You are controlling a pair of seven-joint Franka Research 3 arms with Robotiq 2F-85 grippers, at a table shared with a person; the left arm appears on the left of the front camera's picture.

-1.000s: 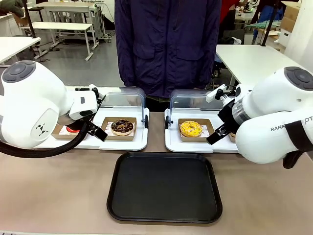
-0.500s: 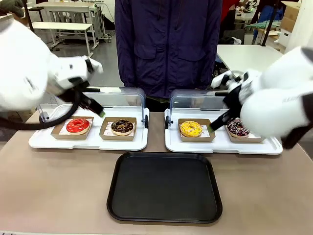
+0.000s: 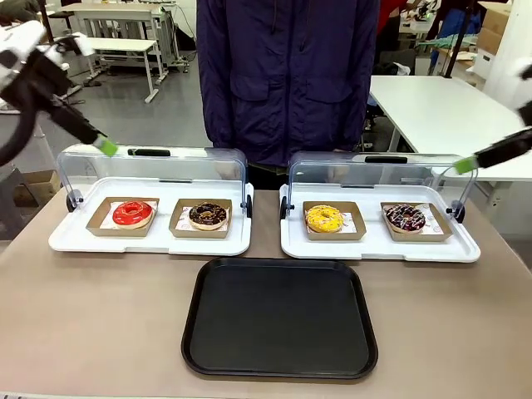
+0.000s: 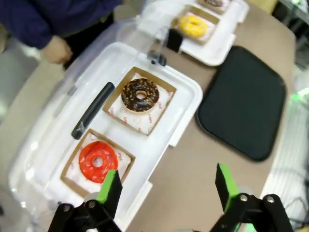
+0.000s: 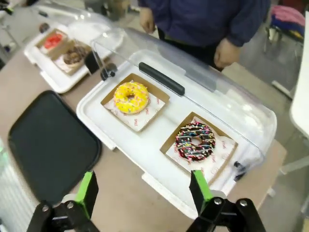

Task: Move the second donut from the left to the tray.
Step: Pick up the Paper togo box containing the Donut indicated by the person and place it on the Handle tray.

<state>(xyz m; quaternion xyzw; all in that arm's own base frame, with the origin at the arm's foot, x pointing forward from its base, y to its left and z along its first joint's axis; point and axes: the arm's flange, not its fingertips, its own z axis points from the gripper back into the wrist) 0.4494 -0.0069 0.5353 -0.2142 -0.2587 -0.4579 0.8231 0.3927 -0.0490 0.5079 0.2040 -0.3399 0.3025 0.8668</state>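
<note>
Brown tabletop [image 3: 108, 332], grey-floored room; the second donut from the left [image 3: 208, 216] sits boxed beyond the black tray's [image 3: 279, 317] far-left corner; both arms have drawn back since earlier; left tool [image 4: 166, 181] and right tool [image 5: 142, 181] gape wide, empty.

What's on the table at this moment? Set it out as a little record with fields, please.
Donuts, left to right: red-glazed donut; dark donut with light specks; yellow donut; dark donut with colourful sprinkles
Donut to move: dark donut with light specks, in a brown cardboard holder
Black tray: nearer the robot than the donuts, empty
Left fingers: apart, holding nothing
Right fingers: apart, holding nothing
</note>
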